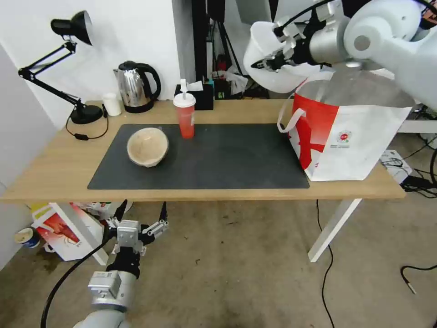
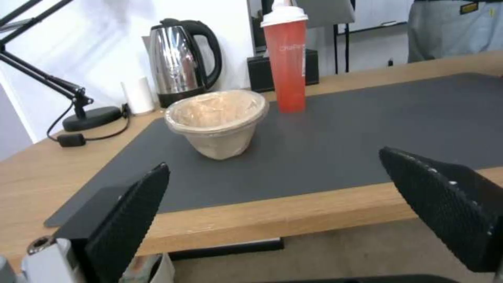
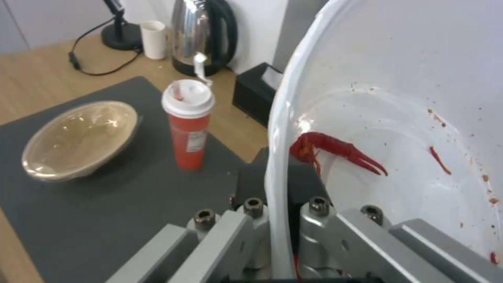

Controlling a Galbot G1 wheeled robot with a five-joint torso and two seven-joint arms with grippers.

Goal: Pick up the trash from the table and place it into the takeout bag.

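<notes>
One white bowl (image 1: 268,59) clamped by right hand (image 1: 273,61) above one bag (image 1: 350,132). On bench (image 1: 59,168): one red cup (image 1: 184,116), one beige bowl (image 1: 147,146). Left hand (image 1: 139,216) wide, empty, below.

left claw (image 1: 141,217): low, fingers spread wide | right claw (image 1: 268,61): raised high, fingers clamped
</notes>
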